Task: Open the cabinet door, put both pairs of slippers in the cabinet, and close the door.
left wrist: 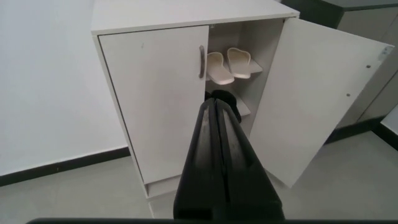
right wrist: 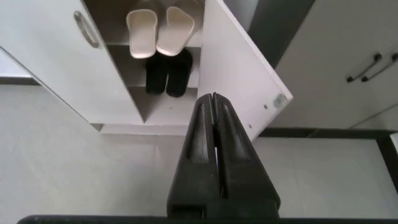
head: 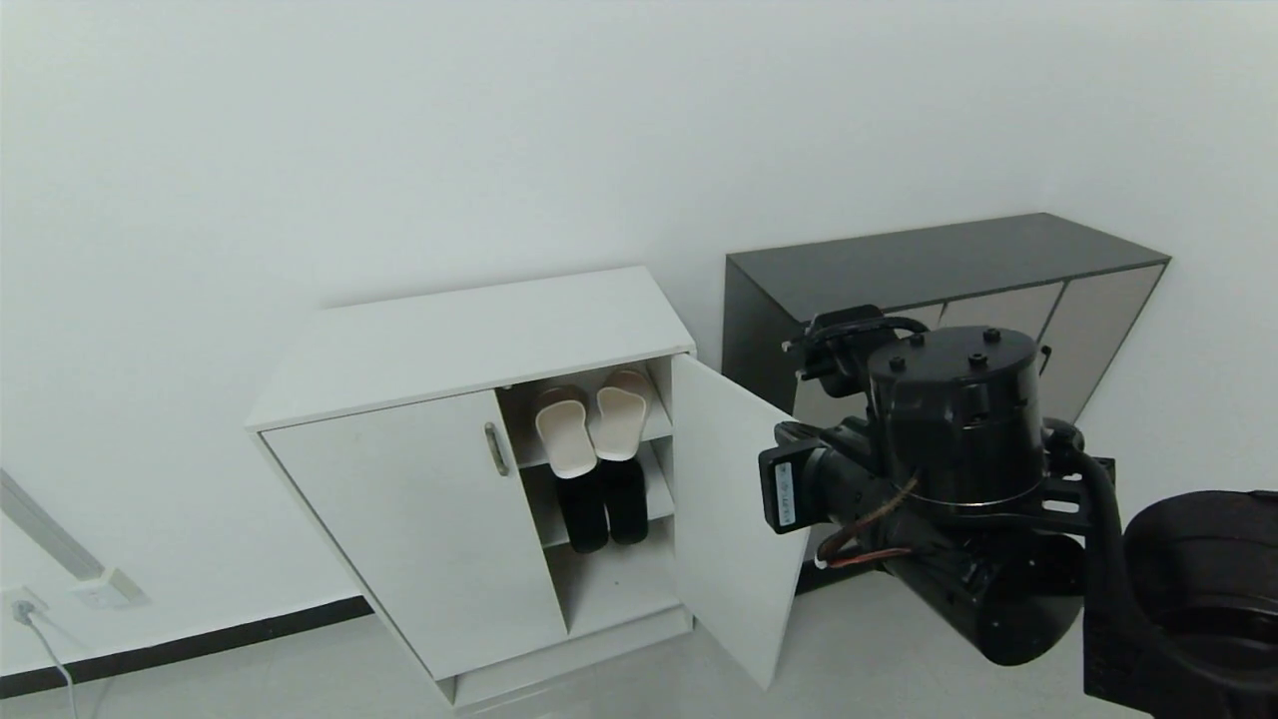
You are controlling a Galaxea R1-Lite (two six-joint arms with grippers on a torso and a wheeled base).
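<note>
A white cabinet (head: 469,335) stands against the wall, its left door (head: 419,529) closed and its right door (head: 734,519) swung open. A beige pair of slippers (head: 594,424) lies on the upper shelf, soles outward. A black pair of slippers (head: 604,504) sits on the shelf below. My left gripper (left wrist: 213,101) is shut and empty, held in front of the cabinet opening and partly hiding the black pair (left wrist: 229,104). My right gripper (right wrist: 214,95) is also shut and empty, above the floor near the open door (right wrist: 239,74).
A dark grey sideboard (head: 939,265) with metal handles (right wrist: 367,65) stands right of the cabinet, just behind the open door. A wall socket with a cable (head: 22,606) is at the far left. Bare floor (head: 859,649) lies before the cabinet.
</note>
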